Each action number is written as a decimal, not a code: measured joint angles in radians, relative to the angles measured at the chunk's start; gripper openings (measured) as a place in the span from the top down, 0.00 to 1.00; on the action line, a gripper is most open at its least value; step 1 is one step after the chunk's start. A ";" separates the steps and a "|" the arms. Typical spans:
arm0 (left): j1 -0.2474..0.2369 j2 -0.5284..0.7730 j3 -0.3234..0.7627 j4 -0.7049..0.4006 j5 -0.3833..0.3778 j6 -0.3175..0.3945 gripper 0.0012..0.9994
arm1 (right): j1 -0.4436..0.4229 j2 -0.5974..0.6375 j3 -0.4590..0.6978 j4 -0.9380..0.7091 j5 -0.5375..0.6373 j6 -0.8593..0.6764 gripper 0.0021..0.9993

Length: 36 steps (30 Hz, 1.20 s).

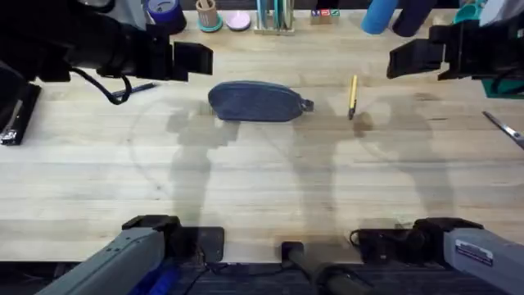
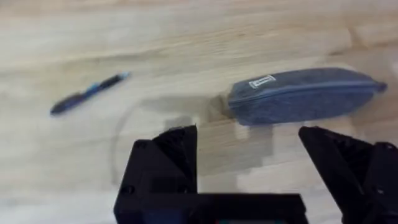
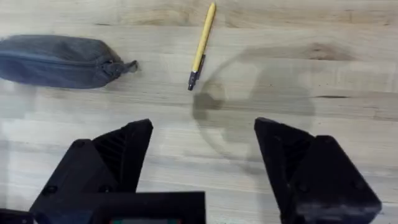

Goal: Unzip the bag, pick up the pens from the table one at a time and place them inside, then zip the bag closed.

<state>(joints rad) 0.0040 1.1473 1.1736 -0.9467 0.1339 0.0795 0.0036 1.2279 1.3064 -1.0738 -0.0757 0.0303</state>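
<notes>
— Wood grain and plank seams run across the table [image 1: 262, 172] below us, and along the top edge of the overhead frame we see a row of desk clutter: a dark blue round cup [image 1: 166, 11], a pencil holder [image 1: 207, 15] and a blue cylinder [image 1: 380, 16]. What sits at the sides?

— Silver scissors [image 1: 503, 127] lie at the right edge, and a black object [image 1: 18, 115] at the far left edge. Nothing lies between our grippers and the task's things; only our arms' shadows fall on the wood.

— How do our grippers stand?

— Our left gripper [image 2: 249, 146] hangs above the table with its black fingers spread wide, grasping nothing. Our right gripper [image 3: 204, 134] is likewise released, fingers well apart, touching nothing.

— And the bag?

— The bag [image 1: 255, 102] lies upper centre in the overhead frame, long axis left to right, zipper closed, its pull tab [image 1: 306, 105] pointing right.

— The pens?

— The yellow pen [image 1: 353, 96] lies right of the bag, near but apart, nearly vertical in the overhead frame, dark tip toward the bottom. The dark pen [image 1: 139, 88] lies upper left, well apart from the bag, partly under our left arm, slanting gently.
</notes>
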 joint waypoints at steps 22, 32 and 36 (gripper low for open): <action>0.260 0.217 0.000 0.059 0.591 0.715 0.01 | 0.000 0.000 0.000 0.000 0.000 0.000 0.00; 0.294 0.439 0.000 0.113 0.823 1.042 0.01 | 0.000 0.000 0.000 0.002 0.000 0.000 0.00; 0.294 0.515 0.000 0.112 0.875 1.106 0.01 | 0.000 0.000 0.000 0.002 0.001 0.000 0.00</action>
<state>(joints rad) 0.2985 1.6619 1.1736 -0.8343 1.0089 1.1858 0.0036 1.2278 1.3064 -1.0718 -0.0750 0.0303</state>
